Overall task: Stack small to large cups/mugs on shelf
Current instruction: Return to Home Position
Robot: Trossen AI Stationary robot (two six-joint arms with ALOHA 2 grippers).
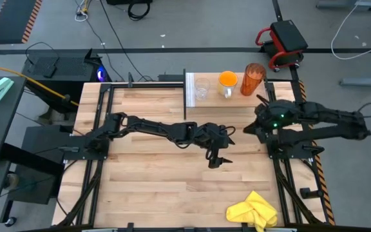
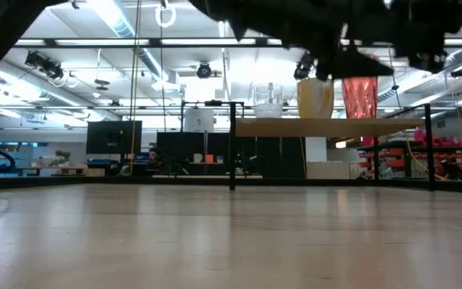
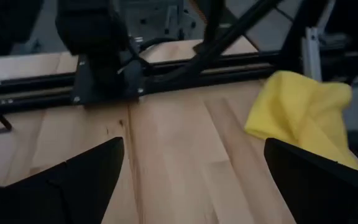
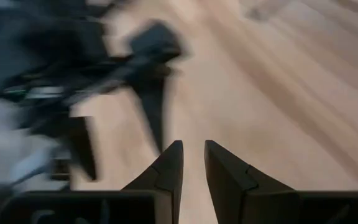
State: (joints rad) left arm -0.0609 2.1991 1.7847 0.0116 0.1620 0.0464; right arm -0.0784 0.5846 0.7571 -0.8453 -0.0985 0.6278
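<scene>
Tabletop under left end effector; shelf: glass cup, orange mug, tumbler.

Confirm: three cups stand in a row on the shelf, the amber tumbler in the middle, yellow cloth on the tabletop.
Wrong on the middle: the high view shows the orange mug there, the amber tumbler at one end and the clear glass cup at the other. The rest holds.
</scene>
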